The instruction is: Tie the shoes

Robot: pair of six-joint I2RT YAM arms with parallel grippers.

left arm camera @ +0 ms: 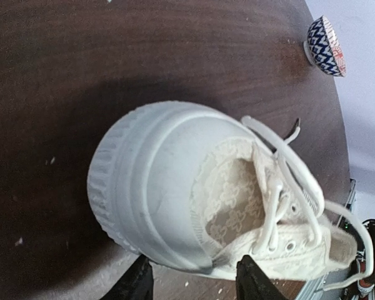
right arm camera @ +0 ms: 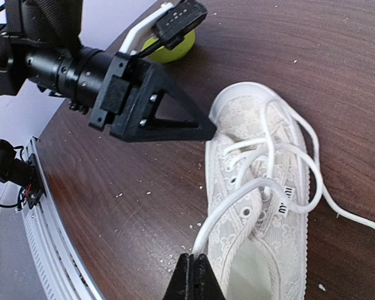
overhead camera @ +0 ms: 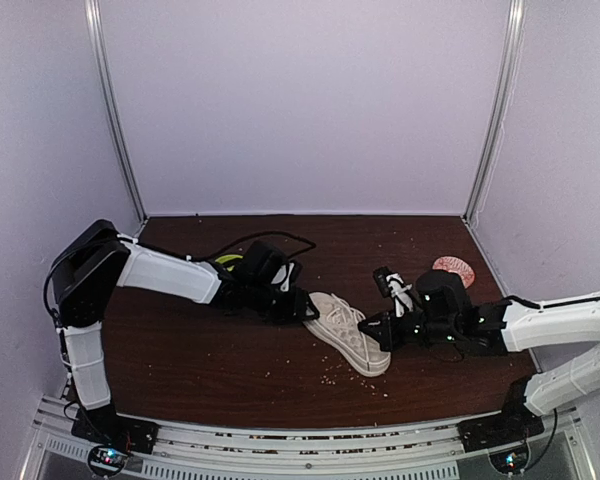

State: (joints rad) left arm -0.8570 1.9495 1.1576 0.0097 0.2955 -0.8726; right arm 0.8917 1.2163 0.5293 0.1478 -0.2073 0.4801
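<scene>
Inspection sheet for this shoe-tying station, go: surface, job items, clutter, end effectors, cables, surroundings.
Surface: dark wooden table, sprinkled with pale crumbs.
Job's things: off-white sneaker mid-table between the arms, untied.
Clutter: patterned bowl near the far right edge; yellow-green object behind the left arm.
End effectors: left end effector open, fingers apart at the sneaker's toe; right end effector shut on its lace.
Cables: black cable looping behind the left arm.
Surroundings: pale walls; metal rail along the near edge.
</scene>
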